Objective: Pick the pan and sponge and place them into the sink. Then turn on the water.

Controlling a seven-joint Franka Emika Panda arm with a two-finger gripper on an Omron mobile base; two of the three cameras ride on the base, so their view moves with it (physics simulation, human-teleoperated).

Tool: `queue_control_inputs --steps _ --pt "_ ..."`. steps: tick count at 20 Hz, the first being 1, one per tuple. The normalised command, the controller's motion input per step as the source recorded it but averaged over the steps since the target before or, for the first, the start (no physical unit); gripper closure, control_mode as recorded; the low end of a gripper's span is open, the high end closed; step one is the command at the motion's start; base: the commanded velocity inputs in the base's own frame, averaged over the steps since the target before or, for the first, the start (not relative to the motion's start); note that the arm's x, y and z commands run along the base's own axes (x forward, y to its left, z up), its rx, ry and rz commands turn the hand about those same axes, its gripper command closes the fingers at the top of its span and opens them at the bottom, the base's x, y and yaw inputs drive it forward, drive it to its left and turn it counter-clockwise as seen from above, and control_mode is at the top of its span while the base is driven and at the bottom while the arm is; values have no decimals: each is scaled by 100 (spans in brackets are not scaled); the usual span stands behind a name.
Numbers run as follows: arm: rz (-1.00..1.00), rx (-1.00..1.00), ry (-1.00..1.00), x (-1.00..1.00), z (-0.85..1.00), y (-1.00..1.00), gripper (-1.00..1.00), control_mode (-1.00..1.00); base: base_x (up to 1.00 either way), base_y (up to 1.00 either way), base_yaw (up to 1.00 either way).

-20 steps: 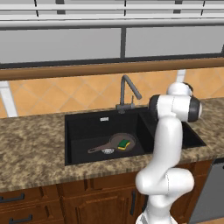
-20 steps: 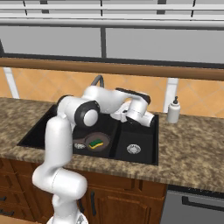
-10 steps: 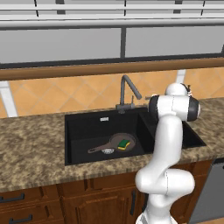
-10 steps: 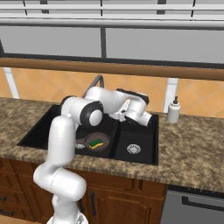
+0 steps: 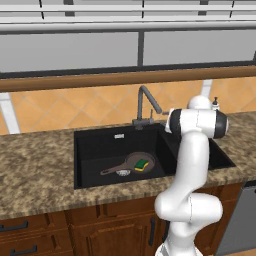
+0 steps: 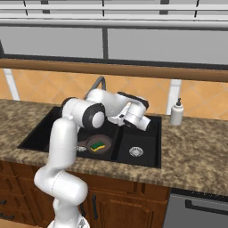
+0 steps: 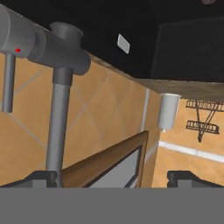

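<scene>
Reaching low across the sink [image 5: 85,165], the arm has swung its hand left toward the faucet over the last second, its elbow shifting a little. The gripper [image 7: 113,178] is spread open and holds nothing; the faucet [image 7: 52,57] stands off to the left in the hand view, by the left tip. The pan [image 5: 135,164] already lies in the wide basin with the sponge [image 5: 142,164] resting on it, beside the drain [image 5: 123,173], so both placements look done. What remains is the water, and this approach suggests the lever [image 5: 150,117] is the next target. Further right on the counter stands the soap dispenser [image 6: 177,112], well apart.
</scene>
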Motion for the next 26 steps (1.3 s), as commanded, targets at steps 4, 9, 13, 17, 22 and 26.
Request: queue_control_inputs --steps 4,9,13,17,22,26 --pt "0 1 0 21 0 0 -100 -100 0 0 0" --pt "0 0 0 28 0 0 -100 -100 0 0 0" --pt "0 0 1 33 -3 0 -100 -100 0 0 0" --pt "0 0 5 40 -26 0 -100 -100 0 0 0" --pt "0 0 6 36 -36 0 -100 -100 0 0 0" --pt "0 0 2 32 -17 0 -100 -100 0 0 0"
